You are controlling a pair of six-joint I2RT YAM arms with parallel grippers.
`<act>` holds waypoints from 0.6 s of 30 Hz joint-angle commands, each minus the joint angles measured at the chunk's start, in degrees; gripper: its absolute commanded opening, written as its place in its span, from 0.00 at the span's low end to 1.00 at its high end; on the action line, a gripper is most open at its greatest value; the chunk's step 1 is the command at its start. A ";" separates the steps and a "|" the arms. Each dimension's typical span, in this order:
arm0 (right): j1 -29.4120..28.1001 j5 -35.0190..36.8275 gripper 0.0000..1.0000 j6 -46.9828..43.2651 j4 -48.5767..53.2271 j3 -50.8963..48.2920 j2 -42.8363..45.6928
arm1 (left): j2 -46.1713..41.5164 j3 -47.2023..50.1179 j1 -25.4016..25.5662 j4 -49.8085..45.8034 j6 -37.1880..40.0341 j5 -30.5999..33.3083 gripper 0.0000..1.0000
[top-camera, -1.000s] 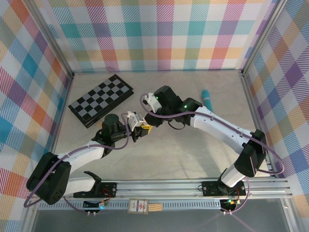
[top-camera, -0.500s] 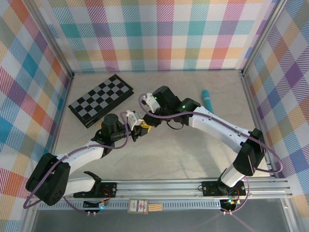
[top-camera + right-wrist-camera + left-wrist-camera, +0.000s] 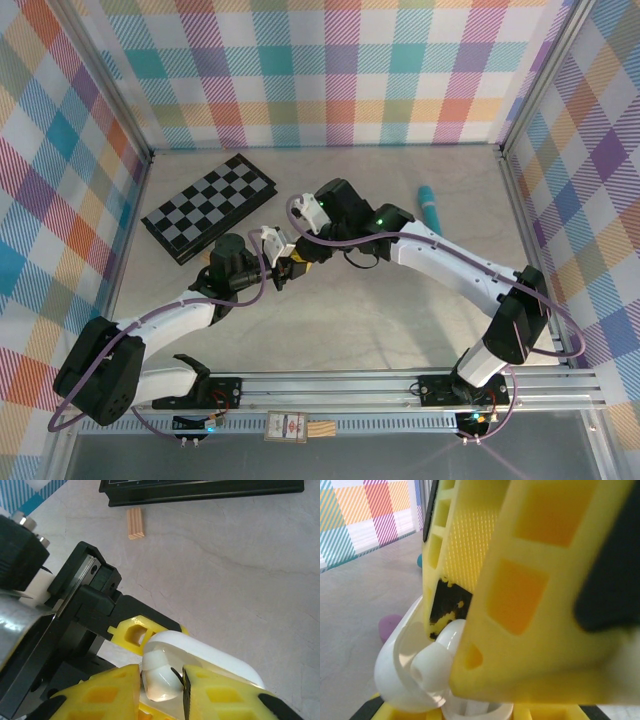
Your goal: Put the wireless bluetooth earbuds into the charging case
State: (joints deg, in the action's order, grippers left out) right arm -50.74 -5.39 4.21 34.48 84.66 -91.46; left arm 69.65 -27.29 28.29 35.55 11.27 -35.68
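right jaws are part open around a white earbud (image 3: pixel 161 677) at the mouth of the open case (image 3: pixel 217 652) clamped in the left jaws; let go off-centre, it may miss its socket.

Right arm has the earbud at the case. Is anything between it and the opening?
Nothing visible does. The right gripper is part open around the white earbud right at the mouth of the open white case.
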 commanded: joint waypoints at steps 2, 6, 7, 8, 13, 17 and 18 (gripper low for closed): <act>-0.58 0.40 0.31 1.28 -1.67 -0.81 0.50 | -0.46 -1.81 -0.34 0.90 -0.68 -0.62 0.05; -0.50 2.21 0.36 1.70 -2.68 -1.40 2.27 | -0.57 -1.45 -0.35 0.92 -0.46 -0.44 0.05; -0.45 2.60 0.39 1.90 -2.97 -1.52 2.70 | -0.57 -1.37 -0.34 0.99 -0.46 -0.50 0.05; -0.46 2.74 0.41 2.04 -3.21 -1.68 3.03 | -0.52 -1.36 -0.34 1.12 -0.48 -0.52 0.05; -0.32 3.24 0.46 3.05 -4.03 -1.87 3.62 | -0.48 -1.11 -0.39 1.71 -0.46 -0.77 0.05; -0.16 3.39 0.38 4.09 -4.43 -1.69 3.69 | -0.57 -0.75 -0.34 2.09 -0.33 -0.72 0.05; -0.06 3.03 0.34 4.32 -4.38 -1.57 3.55 | -0.58 -0.66 -0.35 2.19 -0.34 -0.79 0.05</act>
State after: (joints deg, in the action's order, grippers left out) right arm -50.98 -2.13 7.25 31.90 83.13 -89.41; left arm 69.63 -27.29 28.29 36.14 11.14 -35.46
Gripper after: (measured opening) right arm 0.355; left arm 0.222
